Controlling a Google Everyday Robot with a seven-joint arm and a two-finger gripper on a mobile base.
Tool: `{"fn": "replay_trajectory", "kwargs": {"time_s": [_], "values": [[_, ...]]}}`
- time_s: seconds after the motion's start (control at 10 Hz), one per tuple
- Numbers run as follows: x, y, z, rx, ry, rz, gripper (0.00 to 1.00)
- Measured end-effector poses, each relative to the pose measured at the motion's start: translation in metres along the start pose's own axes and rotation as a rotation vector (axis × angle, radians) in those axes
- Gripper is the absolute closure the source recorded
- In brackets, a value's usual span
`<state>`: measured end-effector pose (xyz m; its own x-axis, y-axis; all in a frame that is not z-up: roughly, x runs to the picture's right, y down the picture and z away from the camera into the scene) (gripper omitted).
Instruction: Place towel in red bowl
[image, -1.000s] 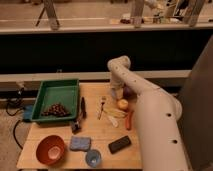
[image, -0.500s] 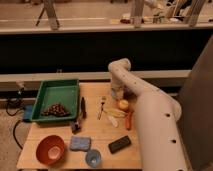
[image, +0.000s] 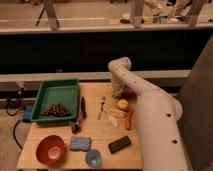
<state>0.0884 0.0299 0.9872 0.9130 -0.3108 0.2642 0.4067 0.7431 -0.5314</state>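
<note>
The red bowl (image: 50, 149) sits at the front left corner of the wooden table (image: 100, 132). The towel (image: 80, 143), a small folded blue-grey cloth, lies flat just to the right of the bowl, not in it. My white arm rises from the right side, bends over the back of the table and comes down to the gripper (image: 124, 93) at the back right, next to an orange fruit (image: 123, 104). The gripper is far from the towel and the bowl.
A green tray (image: 67, 91) with a dark heap in it stands at the back left. A black tool (image: 83, 107), a fork (image: 102, 106), a banana (image: 114, 113), a carrot (image: 130, 120), a black phone (image: 119, 144) and a small blue cup (image: 93, 158) lie on the table.
</note>
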Motion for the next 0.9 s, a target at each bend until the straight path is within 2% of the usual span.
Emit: {"fn": "replay_trajectory", "kwargs": {"time_s": [0.1, 0.2, 0.4, 0.7, 0.9], "values": [[-0.001, 0.000, -0.006, 0.004, 0.002, -0.007, 0.95], [0.000, 0.001, -0.014, 0.009, 0.005, -0.012, 0.96], [0.000, 0.003, -0.035, 0.019, 0.013, -0.031, 0.96], [-0.007, 0.008, -0.044, 0.026, 0.016, -0.058, 0.96], [-0.004, 0.012, -0.064, 0.036, 0.028, -0.067, 0.96]]}}
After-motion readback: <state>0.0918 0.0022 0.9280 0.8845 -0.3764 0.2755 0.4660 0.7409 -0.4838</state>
